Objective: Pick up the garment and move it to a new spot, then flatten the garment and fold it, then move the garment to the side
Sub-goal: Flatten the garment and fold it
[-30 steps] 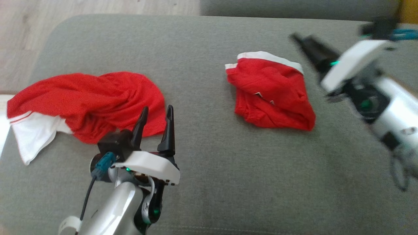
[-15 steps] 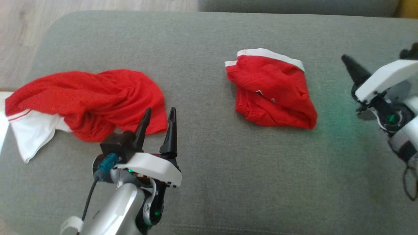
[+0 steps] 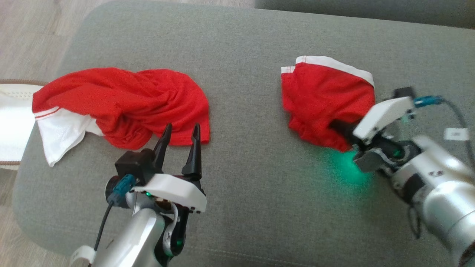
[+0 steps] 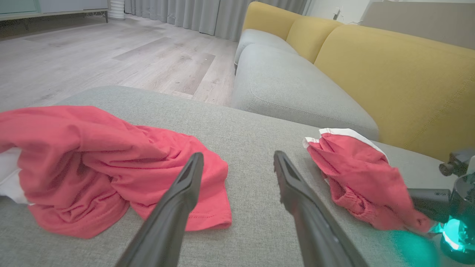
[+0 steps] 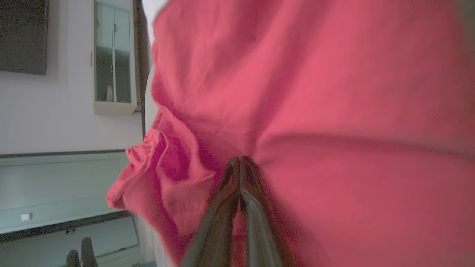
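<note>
A folded red garment (image 3: pixel 326 96) with a white band lies on the right of the grey cushion (image 3: pixel 259 193). My right gripper (image 3: pixel 338 127) reaches into its near right edge from the right, and its fingertips are buried in the cloth. In the right wrist view the right gripper (image 5: pixel 240 160) is shut, pinching a fold of the red garment (image 5: pixel 315 92). A second, crumpled red and white garment (image 3: pixel 141 100) lies on the left. My left gripper (image 3: pixel 181 128) stands open just in front of it, holding nothing. The left wrist view shows the open left gripper (image 4: pixel 237 157) between both garments.
A white rimmed object (image 3: pixel 11 122) sits off the cushion's left edge. Wooden floor (image 4: pixel 92 55) lies beyond the cushion. A yellow-backed sofa (image 4: pixel 389 74) with grey seats stands behind. Bare cushion stretches between the two garments and along the near side.
My right arm swung down from the upper right to the folded garment's near edge and its gripper shut on the cloth. The head camera shifted. The left gripper stayed open in place.
</note>
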Robot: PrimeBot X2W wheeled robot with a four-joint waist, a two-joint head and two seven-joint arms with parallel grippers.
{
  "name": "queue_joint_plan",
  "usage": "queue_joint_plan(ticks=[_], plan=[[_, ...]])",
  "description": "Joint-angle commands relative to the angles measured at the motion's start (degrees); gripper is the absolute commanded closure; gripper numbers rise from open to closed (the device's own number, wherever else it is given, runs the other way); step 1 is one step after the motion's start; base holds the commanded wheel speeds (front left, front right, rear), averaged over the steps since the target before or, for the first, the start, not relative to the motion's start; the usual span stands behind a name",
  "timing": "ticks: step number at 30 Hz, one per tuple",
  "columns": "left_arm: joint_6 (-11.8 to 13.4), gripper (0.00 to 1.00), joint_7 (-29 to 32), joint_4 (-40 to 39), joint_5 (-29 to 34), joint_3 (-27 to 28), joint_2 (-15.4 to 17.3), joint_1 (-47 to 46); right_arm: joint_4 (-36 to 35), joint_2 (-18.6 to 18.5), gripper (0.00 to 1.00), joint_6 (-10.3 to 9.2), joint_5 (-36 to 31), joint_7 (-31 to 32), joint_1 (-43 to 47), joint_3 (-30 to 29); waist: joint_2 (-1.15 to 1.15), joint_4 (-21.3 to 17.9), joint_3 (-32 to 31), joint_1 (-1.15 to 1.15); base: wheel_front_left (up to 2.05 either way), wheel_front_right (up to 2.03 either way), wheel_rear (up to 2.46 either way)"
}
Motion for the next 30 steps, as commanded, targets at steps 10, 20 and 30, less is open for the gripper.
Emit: queue_joint_plan(ticks=[10, 20, 30], plan=[[0.75, 0.00, -0.44, -2.42, 0.24, 2.05, 1.39, -2.02, -12.46, 2.99, 1.00, -0.04, -4.51, -2.73, 2.18, -0.39, 0.00, -2.63, -1.13, 0.00, 0.00, 0.00, 0.00], [1.15, 0.00, -0.53, -3.81, 0.43, 3.80, 3.77, -1.30, -32.11, -7.18, 0.00, -0.04, -16.02, -19.21, 3.61, -5.74, 0.00, -8.79, -4.31, 0.00, 0.00, 0.00, 0.00], [1.64, 0.00, -0.65, -6.33, 1.97, 7.64, 7.55, -0.95, -35.69, -16.09, 0.00, -0.04, -34.93, -35.60, 3.65, -6.41, 0.00, -15.05, -7.26, 0.00, 0.00, 0.00, 0.00]])
